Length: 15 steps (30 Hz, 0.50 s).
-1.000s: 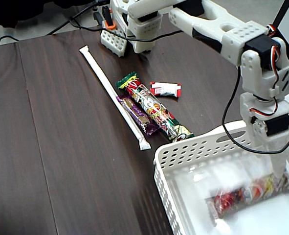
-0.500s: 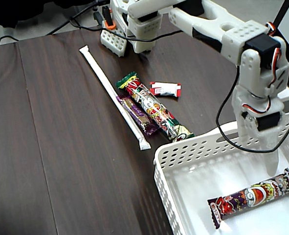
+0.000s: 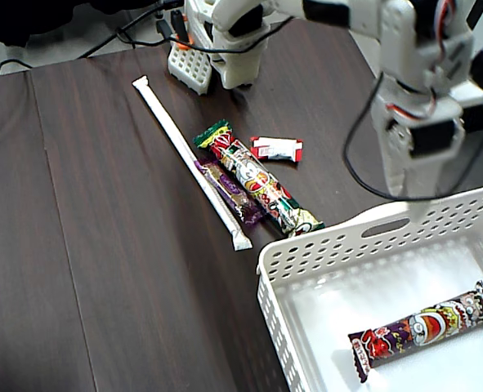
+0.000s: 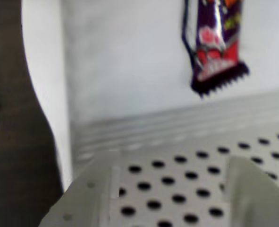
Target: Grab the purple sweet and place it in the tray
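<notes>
Already done with the drop: purple sweet (image 3: 425,329) flat on the floor of the tray (image 3: 323,245), at 4 o'clock in the fixed view.

Since half a second ago, lifted the gripper (image 3: 417,192) out of the tray and drew it back toward 12 o'clock, to above the far rim. Left the sweet where it landed, lengthwise from 8 to 2 o'clock. Seen from the wrist view, fingers (image 4: 245,189) apart with nothing between them, perforated tray wall beyond and the sweet at 1 o'clock. Unmoved near the middle of the table (image 3: 102,245): white paper straw (image 3: 192,159), dark purple bar (image 3: 231,192) just beside it, long colourful bar (image 3: 257,184) alongside, small red-and-white wrapper (image 3: 277,148) at their 1 o'clock.
</notes>
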{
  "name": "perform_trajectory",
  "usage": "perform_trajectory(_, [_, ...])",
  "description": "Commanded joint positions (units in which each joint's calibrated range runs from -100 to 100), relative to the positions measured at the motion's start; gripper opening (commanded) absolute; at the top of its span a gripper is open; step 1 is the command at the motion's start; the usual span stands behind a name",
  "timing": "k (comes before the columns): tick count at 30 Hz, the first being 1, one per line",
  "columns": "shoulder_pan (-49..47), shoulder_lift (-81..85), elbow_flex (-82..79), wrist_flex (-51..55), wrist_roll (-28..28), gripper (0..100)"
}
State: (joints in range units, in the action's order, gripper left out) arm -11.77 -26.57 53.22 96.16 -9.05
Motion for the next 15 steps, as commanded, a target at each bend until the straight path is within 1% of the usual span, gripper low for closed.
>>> perform_trajectory(1, [1.1,11.9,4.0,3.7,3.4,9])
perform_trajectory(5, [2.1,17.6,-6.9,3.7,6.5,5])
perform_trajectory(9, [2.2,25.1,-21.9,3.3,8.4,5])
perform_trajectory(15, [4.0,37.9,-42.2,-2.6,11.0,5])
